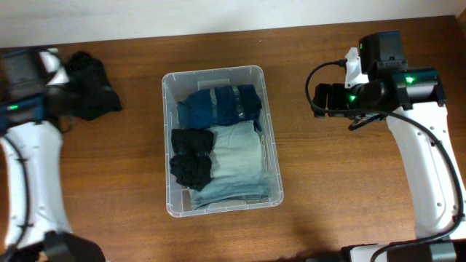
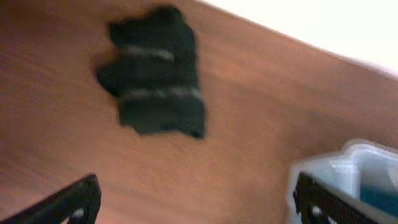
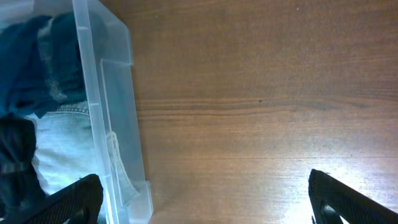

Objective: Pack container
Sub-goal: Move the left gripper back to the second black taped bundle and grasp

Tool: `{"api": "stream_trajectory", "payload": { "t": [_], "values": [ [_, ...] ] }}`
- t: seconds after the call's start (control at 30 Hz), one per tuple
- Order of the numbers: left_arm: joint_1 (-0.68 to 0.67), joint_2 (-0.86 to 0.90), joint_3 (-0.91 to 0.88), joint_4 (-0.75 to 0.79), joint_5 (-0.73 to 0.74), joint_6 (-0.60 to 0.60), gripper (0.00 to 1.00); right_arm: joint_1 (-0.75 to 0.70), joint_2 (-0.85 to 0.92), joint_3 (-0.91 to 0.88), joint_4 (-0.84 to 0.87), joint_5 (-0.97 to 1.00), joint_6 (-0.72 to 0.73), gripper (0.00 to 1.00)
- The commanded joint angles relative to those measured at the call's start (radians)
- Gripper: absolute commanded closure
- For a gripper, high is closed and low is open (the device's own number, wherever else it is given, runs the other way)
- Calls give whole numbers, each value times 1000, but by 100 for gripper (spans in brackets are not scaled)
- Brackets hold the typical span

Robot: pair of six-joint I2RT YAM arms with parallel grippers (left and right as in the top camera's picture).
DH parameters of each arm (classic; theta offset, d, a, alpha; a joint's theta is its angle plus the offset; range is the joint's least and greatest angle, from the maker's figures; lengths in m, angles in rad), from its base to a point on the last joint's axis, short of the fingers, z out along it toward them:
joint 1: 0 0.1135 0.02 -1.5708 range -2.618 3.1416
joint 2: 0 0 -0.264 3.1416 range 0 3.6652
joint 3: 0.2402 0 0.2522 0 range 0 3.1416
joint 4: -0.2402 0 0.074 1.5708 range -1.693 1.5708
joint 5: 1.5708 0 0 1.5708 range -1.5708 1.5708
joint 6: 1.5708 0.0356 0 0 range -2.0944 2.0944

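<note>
The clear plastic container (image 1: pixel 271 156) stands mid-table. It holds folded dark blue jeans (image 1: pixel 218 104), light blue jeans (image 1: pixel 237 164) and a black garment (image 1: pixel 191 156). A loose black garment (image 1: pixel 93 87) lies on the table at the far left; it also shows in the left wrist view (image 2: pixel 155 70). My left gripper (image 2: pixel 199 202) is open and empty above bare wood between that garment and the container's corner (image 2: pixel 354 168). My right gripper (image 3: pixel 205 199) is open and empty, right of the container's wall (image 3: pixel 115 112).
The brown wooden table (image 1: pixel 342 189) ends at a white wall along the back (image 1: pixel 218 14). The arms' white links run down both sides of the table (image 1: pixel 429 167).
</note>
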Motion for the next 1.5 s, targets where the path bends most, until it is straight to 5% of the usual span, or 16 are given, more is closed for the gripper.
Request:
{"api": "stream_trajectory", "payload": {
  "t": [0.0, 0.3, 0.5, 1.07, 1.27, 1.3, 1.47],
  "values": [
    [93, 128, 94, 6, 102, 24, 1, -3, 16, 1, -7, 20, -11, 1],
    [177, 585, 562, -203, 85, 2, 1, -3, 16, 1, -29, 40, -11, 1],
    [213, 735, 574, -178, 99, -21, 1, -3, 16, 1, -34, 40, -11, 1],
    [205, 983, 573, 35, 518, 23, 2, -3, 17, 1, -43, 40, -11, 2],
    [205, 982, 574, 6, 541, 23, 75, -3, 17, 1, -43, 40, -11, 1],
    [205, 982, 574, -13, 541, 24, 95, -3, 17, 1, -43, 40, -11, 1],
    [206, 952, 574, -93, 557, 38, 99, -3, 17, 1, -47, 40, -11, 1]
  ]
}}
